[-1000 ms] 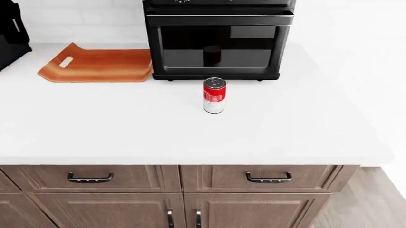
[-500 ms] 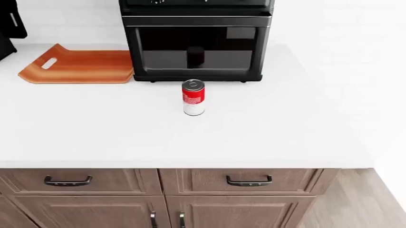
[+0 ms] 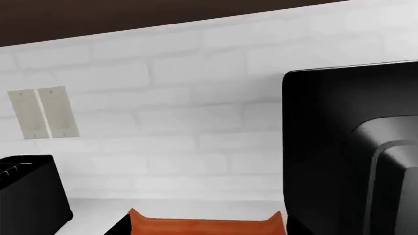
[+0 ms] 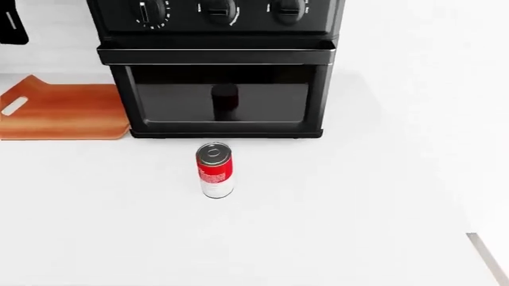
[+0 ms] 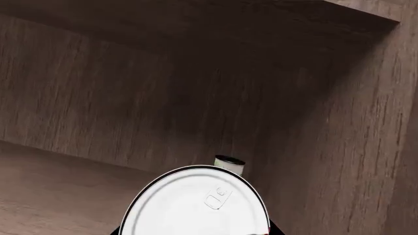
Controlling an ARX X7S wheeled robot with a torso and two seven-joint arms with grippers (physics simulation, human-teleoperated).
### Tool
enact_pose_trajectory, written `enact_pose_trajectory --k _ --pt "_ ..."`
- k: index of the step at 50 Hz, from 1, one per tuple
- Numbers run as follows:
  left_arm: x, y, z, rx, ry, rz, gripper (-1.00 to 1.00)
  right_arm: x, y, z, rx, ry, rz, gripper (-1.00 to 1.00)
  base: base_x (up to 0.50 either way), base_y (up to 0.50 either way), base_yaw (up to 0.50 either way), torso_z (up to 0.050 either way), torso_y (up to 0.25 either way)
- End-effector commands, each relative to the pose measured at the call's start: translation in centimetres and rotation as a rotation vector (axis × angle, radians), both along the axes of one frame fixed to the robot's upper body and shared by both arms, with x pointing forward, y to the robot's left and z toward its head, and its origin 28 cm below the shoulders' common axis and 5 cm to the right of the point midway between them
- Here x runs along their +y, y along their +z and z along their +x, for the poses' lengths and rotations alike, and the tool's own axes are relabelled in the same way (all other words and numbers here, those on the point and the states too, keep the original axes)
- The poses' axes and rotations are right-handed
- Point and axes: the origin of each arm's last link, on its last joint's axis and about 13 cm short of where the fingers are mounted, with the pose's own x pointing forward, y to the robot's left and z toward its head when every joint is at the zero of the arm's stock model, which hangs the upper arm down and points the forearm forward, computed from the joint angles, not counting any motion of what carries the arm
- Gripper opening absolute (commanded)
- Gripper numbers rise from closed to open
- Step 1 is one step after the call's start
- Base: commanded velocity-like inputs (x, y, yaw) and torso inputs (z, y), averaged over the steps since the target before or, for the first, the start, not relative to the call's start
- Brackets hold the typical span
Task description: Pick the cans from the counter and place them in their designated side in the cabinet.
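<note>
One slim red and white can (image 4: 214, 170) is seen standing upright on the white tabletop (image 4: 358, 226), just in front of the black toaster oven (image 4: 214, 65) and apart from it; a dim reflection of it shows in the oven's glass door. It appears untouched and is judged to be awaiting pickup.

In the right wrist view, the silver lid of a second can (image 5: 196, 205) fills the lower part of the frame, very close to the camera, inside a brown wooden cabinet (image 5: 98, 98). From this closeness it is judged that the can is carried in the right hand; only the tips of the fingers are shown, so the grip cannot be confirmed. A small white container (image 5: 229, 164) with a dark top stands deeper in, near the cabinet's side wall. The right arm is judged to be raised and extended into the cabinet to deliver the can to its side.

Of the left hand, only the fingertips are in view. Its wrist camera is directed at the white brick wall (image 3: 163, 98), the oven's side and the orange cutting board (image 3: 202, 227), suggesting an arm held level and idle above the tabletop.
</note>
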Motion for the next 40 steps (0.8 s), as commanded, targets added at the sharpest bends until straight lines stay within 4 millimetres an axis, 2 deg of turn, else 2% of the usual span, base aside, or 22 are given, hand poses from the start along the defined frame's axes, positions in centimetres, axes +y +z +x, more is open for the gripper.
enact_pose_trajectory --k 1,13,40 --pt "0.16 0.11 -0.26 -0.006 0.004 -0.003 1.0 0.01 0.54 -0.47 -0.027 -0.002 -0.018 -1.0 0.5 -0.1 0.0 0.0 0.0" --pt "0.35 -0.13 -0.2 -0.002 0.009 -0.005 1.0 0.01 0.54 -0.47 -0.027 -0.002 -0.018 -1.0 0.5 -0.09 0.0 0.0 0.002" --pt "0.47 -0.11 -0.15 -0.008 0.013 0.0 1.0 0.01 0.54 -0.47 -0.027 -0.002 -0.018 -1.0 0.0 0.0 0.0 0.001 0.001"
